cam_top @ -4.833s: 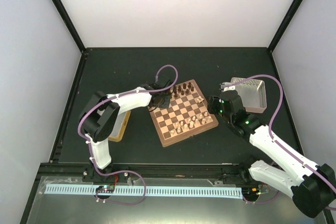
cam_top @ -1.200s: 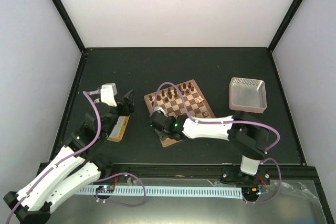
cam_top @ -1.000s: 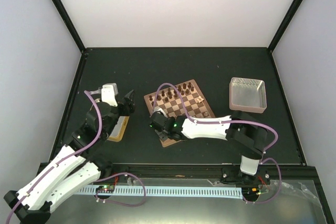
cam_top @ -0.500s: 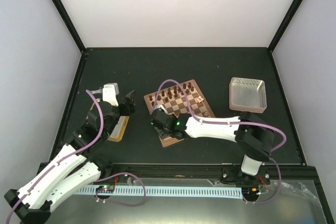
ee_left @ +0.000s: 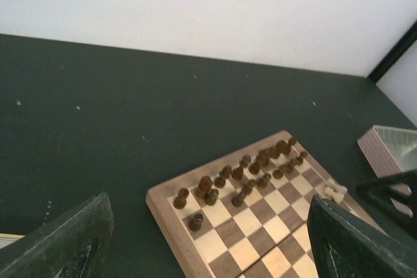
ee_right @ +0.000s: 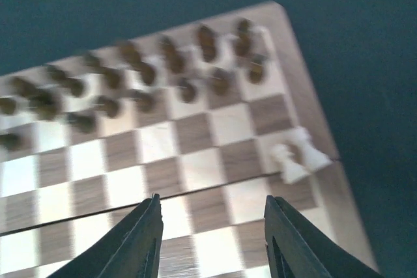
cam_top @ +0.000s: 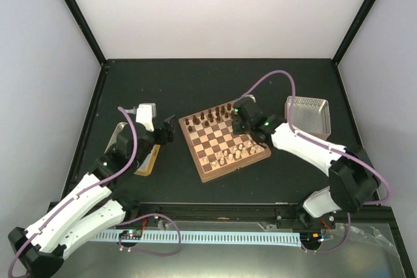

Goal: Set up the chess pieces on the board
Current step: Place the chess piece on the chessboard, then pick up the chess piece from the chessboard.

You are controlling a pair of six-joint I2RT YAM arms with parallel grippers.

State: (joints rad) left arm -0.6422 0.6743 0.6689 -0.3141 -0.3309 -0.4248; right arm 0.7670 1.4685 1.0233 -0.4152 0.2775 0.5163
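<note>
We judge the main risk to lie with the two cream pieces [ee_right: 296, 157] just ahead and to the right of the right pincer [ee_right: 212, 200], at the very edge of the board [ee_right: 195, 167]. They touch each other (one looks tipped, though the wrist view is blurred), so fingers closing on one could push the other off the rim or roll it away. The dark pieces [ee_right: 176, 63] stand in tight rows just beyond the fingertips, and a reach that runs long would topple them. The right pincer [cam_top: 240, 114] is released, its fingers apart with nothing between them. The left pincer [ee_left: 208, 200] is also spread wide and empty, with the board [ee_left: 215, 242] ahead of it and below; if both arms went in together, they could meet over it. The other cream pieces [cam_top: 228, 154] stand behind the right pincer, along the board's near rows. Against the view half a second ago, the right arm has swung from the board's near left corner to its far right side and its fingers have parted, and the left pincer [cam_top: 166, 128] has edged closer to the board [cam_top: 215, 144].
</note>
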